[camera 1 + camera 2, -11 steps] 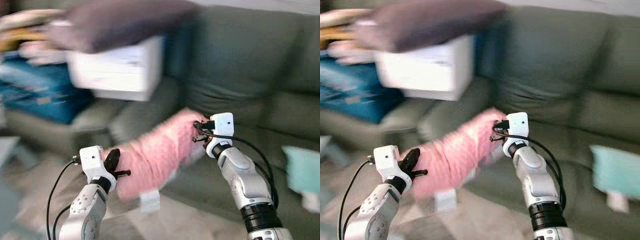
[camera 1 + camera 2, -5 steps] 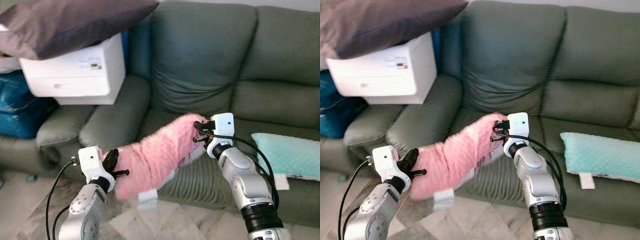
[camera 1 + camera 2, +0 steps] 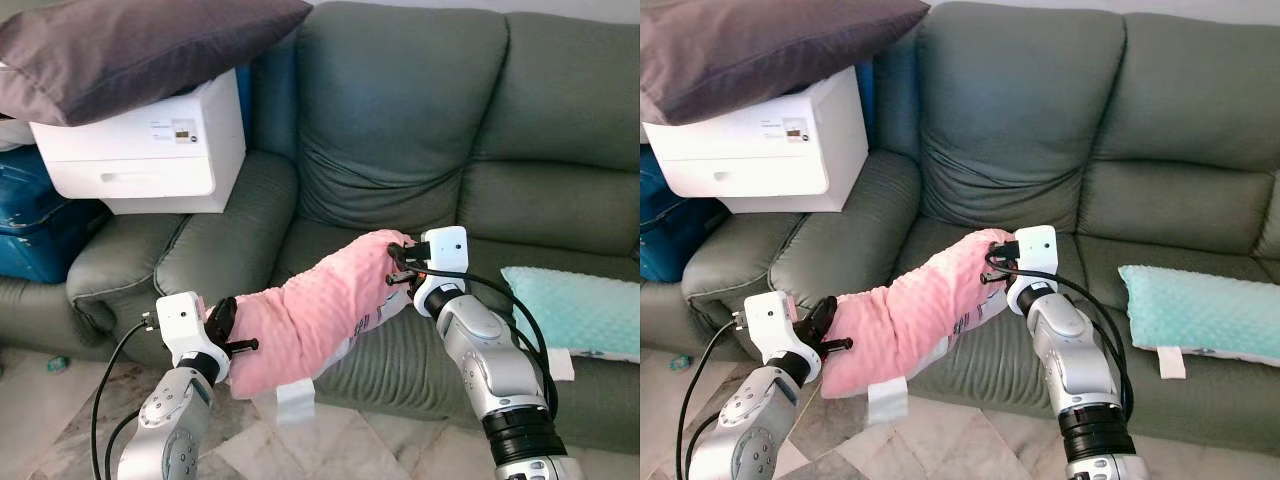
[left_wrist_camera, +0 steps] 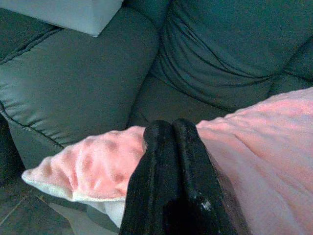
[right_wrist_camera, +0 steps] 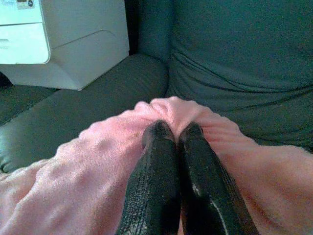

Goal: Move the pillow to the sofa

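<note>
Pillow unchanged between both grippers; camera and grippers shifted together.

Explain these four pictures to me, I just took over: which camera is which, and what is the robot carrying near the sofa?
The two wide pictures come from a stereo camera on the humanoid robot's head, looking down past its silver arms. The other two come from cameras on its wrists, looking along each gripper's black fingers. The left gripper and the right gripper each pinch one end of a pink pillow, carried in front of a green sofa. A teal pillow already lies on the sofa seat. On the armrest sits a white printer with a dark cushion on top. Both wrist pictures show closed fingers on pink fabric.
</note>
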Controlling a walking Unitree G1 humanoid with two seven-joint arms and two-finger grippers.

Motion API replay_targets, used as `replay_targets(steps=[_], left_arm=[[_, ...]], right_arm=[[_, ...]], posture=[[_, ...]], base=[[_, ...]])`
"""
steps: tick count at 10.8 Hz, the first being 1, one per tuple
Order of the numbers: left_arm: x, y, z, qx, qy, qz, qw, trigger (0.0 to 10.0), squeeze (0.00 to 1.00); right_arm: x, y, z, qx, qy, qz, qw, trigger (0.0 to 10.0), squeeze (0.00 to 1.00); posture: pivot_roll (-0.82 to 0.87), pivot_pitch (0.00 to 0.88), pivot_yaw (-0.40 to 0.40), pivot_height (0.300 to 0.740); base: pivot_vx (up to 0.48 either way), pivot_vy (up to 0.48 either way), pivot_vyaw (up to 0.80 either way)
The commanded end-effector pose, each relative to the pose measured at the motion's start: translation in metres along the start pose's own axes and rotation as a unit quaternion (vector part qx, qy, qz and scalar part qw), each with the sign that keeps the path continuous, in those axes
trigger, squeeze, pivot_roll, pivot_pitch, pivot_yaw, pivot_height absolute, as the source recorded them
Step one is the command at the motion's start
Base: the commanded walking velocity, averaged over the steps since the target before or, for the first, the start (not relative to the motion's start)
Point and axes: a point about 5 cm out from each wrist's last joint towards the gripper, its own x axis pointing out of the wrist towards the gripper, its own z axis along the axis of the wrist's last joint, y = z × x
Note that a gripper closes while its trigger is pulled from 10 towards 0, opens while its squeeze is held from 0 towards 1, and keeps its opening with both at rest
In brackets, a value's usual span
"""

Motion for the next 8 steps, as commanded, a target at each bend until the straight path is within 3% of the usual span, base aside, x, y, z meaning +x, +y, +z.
replay_targets(steps=[1, 5, 8], left_arm=[[0.0011, 0.0002, 0.0006, 0.002, -0.003, 0.001, 1.0, 10.0, 0.0], [0.0013, -0.0028, 0.0008, 0.003, -0.007, -0.014, 1.0, 10.0, 0.0], [0.0013, -0.0041, -0.0004, -0.001, -0.006, -0.02, 1.0, 10.0, 0.0]], right_arm=[[0.002, 0.0002, 0.0071, -0.002, -0.011, 0.001, 1.0, 10.0, 0.0], [0.0015, -0.001, 0.0076, -0.004, -0.011, -0.001, 1.0, 10.0, 0.0], [0.0017, -0.0015, 0.0079, -0.005, -0.01, -0.001, 1.0, 10.0, 0.0]], posture=[[-0.23, 0.0, 0.031, 0.74], [-0.23, 0.0, 0.03, 0.74], [-0.24, 0.0, 0.028, 0.74]], base=[[0.0, 0.0, -0.8], [0.0, 0.0, -0.8], [0.31, 0.0, -0.8]])
